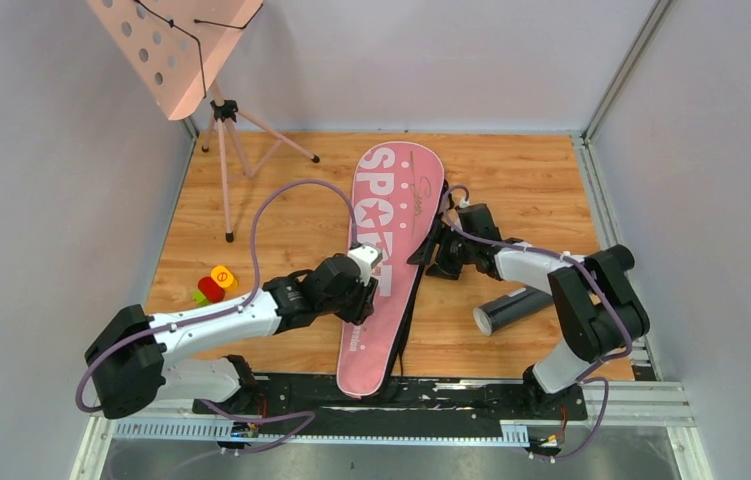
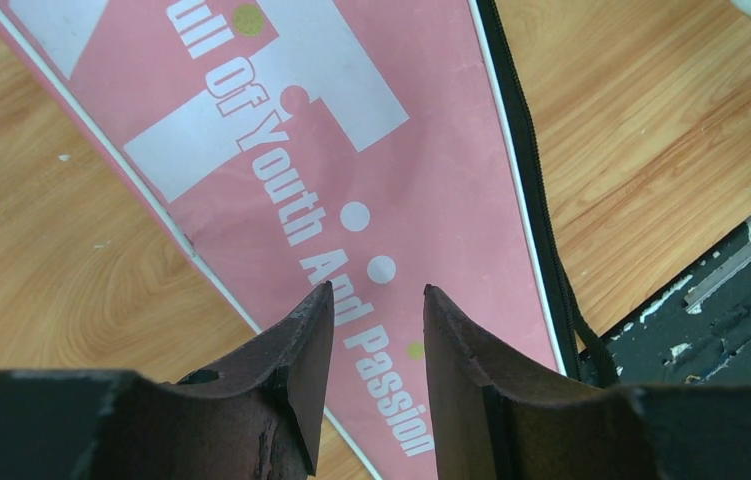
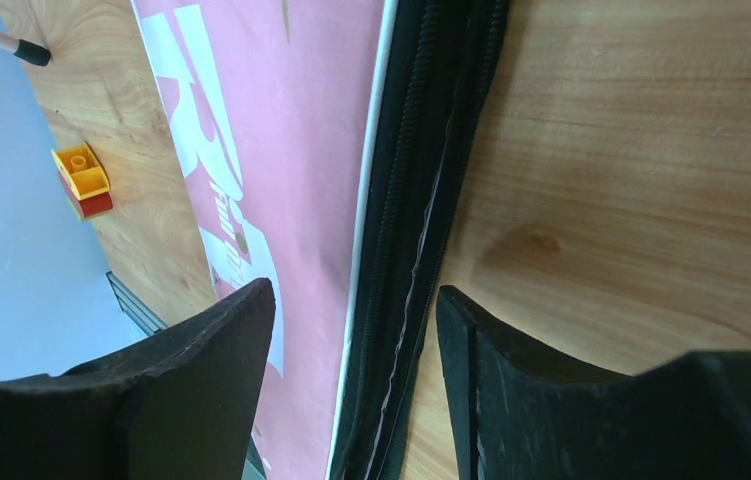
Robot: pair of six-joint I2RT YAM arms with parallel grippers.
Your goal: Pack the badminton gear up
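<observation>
Closing my open right gripper (image 3: pixel 356 292) on the racket bag (image 3: pixel 301 150)'s zipper (image 3: pixel 419 150) could pinch fabric; left gripper (image 2: pixel 378 293) gapes empty.

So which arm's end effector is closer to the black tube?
Right. The right end effector is over the bag's zippered edge, the side facing the tube. The left end effector is over the bag's pink top, farther across from the tube.

racket bag (image 1: pixel 396 200) flat (lettered SPORT) | black tube (image 1: pixel 513 310) to its right
</observation>
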